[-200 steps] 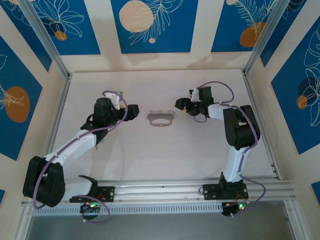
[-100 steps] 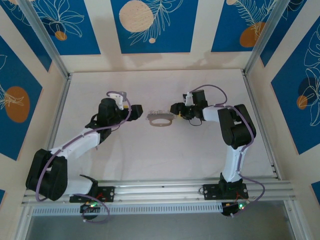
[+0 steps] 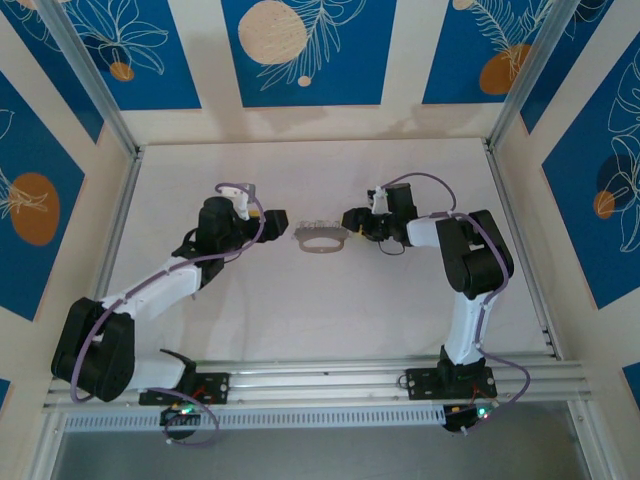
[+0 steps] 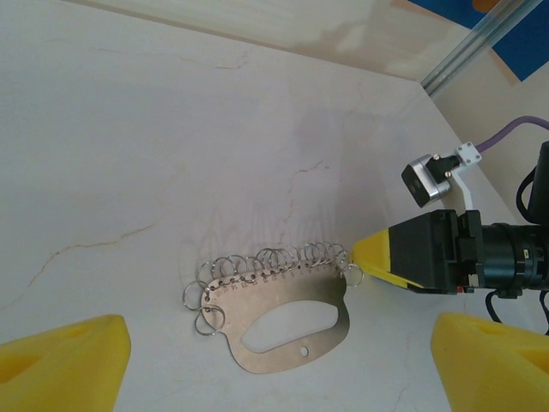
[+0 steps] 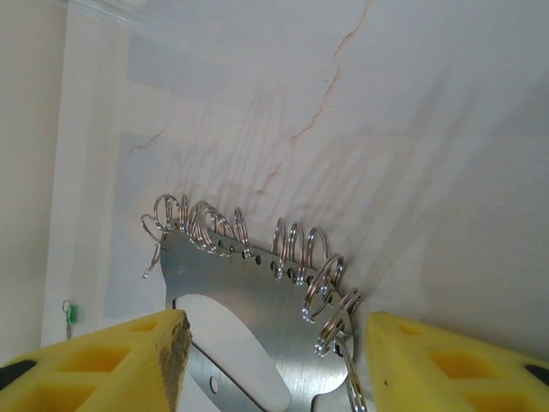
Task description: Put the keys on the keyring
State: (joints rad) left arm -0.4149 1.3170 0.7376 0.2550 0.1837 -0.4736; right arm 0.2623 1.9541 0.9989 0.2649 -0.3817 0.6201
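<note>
The keyring is a flat grey metal plate with an oval cut-out, lying on the white table. There is a row of several small silvery wire rings threaded through holes along its far edge. My left gripper is open wide just left of the plate, one yellow finger on each side of the view. My right gripper is open with the plate's right end between its fingers. Its yellow tip meets that end.
A tiny green piece lies on the table beyond the plate's far end. An aluminium frame post and patterned blue walls close off the table at the back and sides. Bare table stretches in front of the plate.
Both grippers have closed in on the plate, the left from the left and the right from the right. The right jaws have narrowed. The plate has not moved.
</note>
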